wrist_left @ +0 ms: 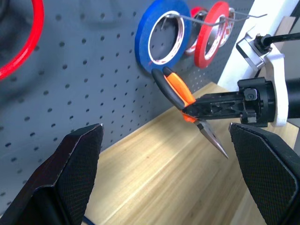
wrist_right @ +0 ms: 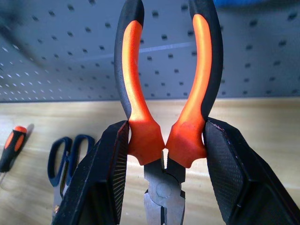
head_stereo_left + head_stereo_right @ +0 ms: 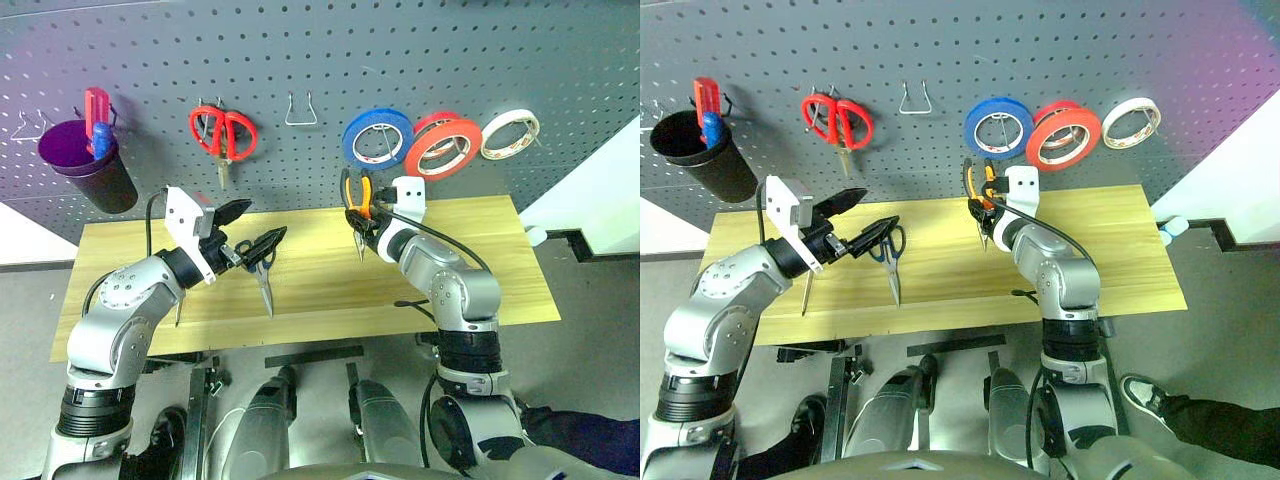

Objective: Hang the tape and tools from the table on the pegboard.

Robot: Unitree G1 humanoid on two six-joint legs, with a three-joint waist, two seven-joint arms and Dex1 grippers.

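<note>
My right gripper [image 3: 361, 216] is shut on the pliers [image 2: 161, 112] at the base of their orange-and-black handles. It holds them above the table [image 3: 470, 260], handles up and nose down, close to the pegboard [image 3: 300, 50]. My left gripper [image 3: 255, 228] hovers open and empty over the dark-handled scissors [image 3: 262, 272], which lie flat on the wood. The screwdriver [image 3: 807, 290] lies on the table beside my left forearm. The orange-red tape [image 3: 443, 147] hangs on a pegboard hook, to the right of the pliers.
On the pegboard hang red-handled scissors [image 3: 222, 133], a blue tape ring [image 3: 377, 137], a white ring [image 3: 509, 133] and a purple cup [image 3: 85, 160]. An empty wire hook [image 3: 300, 110] sits between the red scissors and the blue ring.
</note>
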